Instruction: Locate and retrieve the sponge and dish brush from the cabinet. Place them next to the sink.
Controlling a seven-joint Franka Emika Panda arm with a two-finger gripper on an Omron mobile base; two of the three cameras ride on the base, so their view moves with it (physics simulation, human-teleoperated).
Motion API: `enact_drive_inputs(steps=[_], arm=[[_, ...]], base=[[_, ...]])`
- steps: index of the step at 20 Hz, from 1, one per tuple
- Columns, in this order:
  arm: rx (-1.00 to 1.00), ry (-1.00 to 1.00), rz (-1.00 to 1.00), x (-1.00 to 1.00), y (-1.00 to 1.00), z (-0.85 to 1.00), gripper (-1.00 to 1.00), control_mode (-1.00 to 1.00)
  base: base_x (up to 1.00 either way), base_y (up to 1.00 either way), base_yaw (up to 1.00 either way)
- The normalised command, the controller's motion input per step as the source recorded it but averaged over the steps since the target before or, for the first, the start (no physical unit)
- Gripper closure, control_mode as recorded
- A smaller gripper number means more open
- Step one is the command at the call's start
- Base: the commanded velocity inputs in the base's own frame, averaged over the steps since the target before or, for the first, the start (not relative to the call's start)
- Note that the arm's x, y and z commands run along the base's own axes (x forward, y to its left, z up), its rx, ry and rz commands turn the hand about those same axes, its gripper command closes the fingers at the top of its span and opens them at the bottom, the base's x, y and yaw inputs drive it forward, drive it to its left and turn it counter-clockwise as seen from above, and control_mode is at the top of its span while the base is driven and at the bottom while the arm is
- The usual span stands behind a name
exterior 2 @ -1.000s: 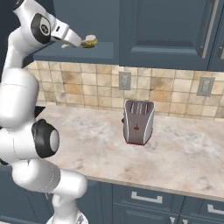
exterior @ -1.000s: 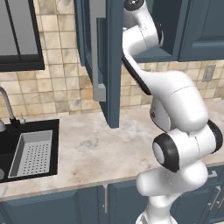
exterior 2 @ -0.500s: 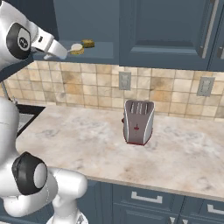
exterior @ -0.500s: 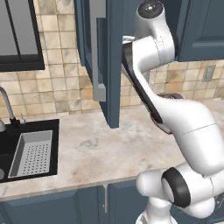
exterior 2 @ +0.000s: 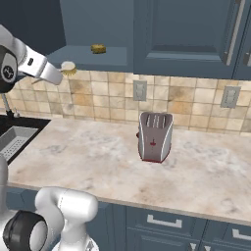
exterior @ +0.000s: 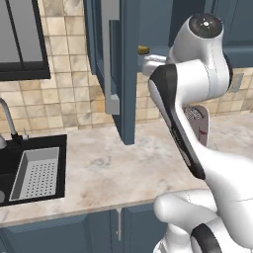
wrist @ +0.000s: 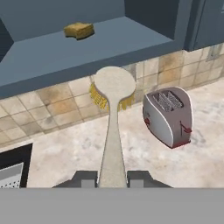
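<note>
My gripper [wrist: 112,177] is shut on the pale handle of the dish brush [wrist: 113,131]. Its round cream head with yellow bristles [wrist: 114,85] points away from the hand, just below and in front of the cabinet [wrist: 52,59] shelf. In the right base view the brush head [exterior 2: 67,67] sticks out of the gripper [exterior 2: 56,74] at the far left. The ochre sponge [wrist: 79,29] lies alone on the open cabinet's shelf [exterior 2: 88,58], also seen as the sponge [exterior 2: 98,48]. The black sink [exterior: 34,173] with its grey perforated tray sits low on the left.
The cabinet's door [exterior: 126,74] stands open with its grey bar handle [exterior: 111,54] facing me. A silver toaster [exterior 2: 155,136] stands on the marble counter [exterior 2: 88,162] to the right. The chrome tap [exterior: 7,121] rises behind the sink.
The arm has swung left and drawn back from the cabinet, carrying the dish brush off the shelf and slightly down. The sponge has stayed on the shelf.
</note>
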Motion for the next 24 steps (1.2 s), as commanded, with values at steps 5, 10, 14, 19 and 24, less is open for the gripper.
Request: enact_drive_inputs(steps=[5,10,14,19,24], arm=[[0.0,0.05,0.09,-0.36,0.16,-0.29,1.0,-1.0],[0.03,0.03,0.09,-0.2,0.05,-0.38,1.0,-1.0],[0.01,0.06,0.09,-0.03,0.0,-0.59,1.0,-1.0],[-0.04,0.05,0.18,0.06,0.02,-0.73,1.0,-1.0],[-0.06,0.02,0.25,0.12,0.08,-0.68,1.0,-1.0]], base=[[0.0,0.0,0.0],[0.0,0.0,0.0],[0.0,0.0,0.0],[0.0,0.0,0.0],[0.0,0.0,0.0]])
